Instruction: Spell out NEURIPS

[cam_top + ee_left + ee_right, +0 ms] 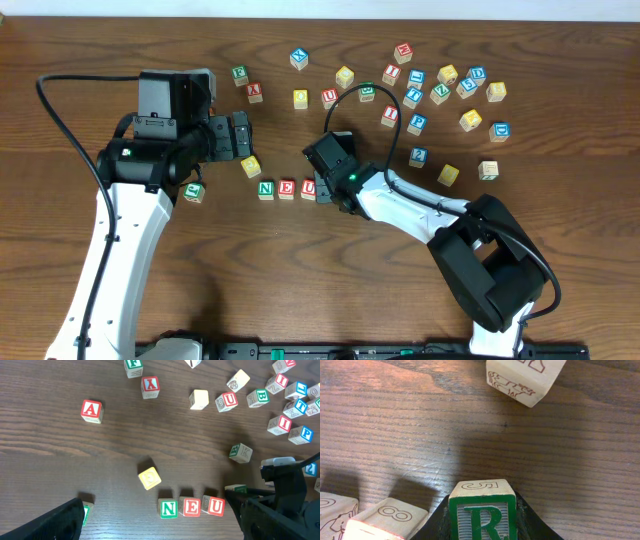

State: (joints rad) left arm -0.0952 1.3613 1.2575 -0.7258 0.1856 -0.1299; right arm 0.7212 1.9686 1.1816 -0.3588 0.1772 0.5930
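The right jaws are clamped on the green R cube [482, 515], R face toward the wrist camera, held just beside the U cube [215, 506], likely because R goes next in the row of N cube [168, 508], E cube [192, 506] and U lying to one side of these jaws on the worktop [50, 470]. The left jaws stand wide apart and empty, off beyond the N end, probably to keep out of the placement. With 3 of 7 letters down, the I cube [280, 423] and P cube [300, 435] wait in the loose scatter well beyond the right jaws.

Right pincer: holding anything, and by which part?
The green R cube, clamped on its two opposite side faces by the right pincer.
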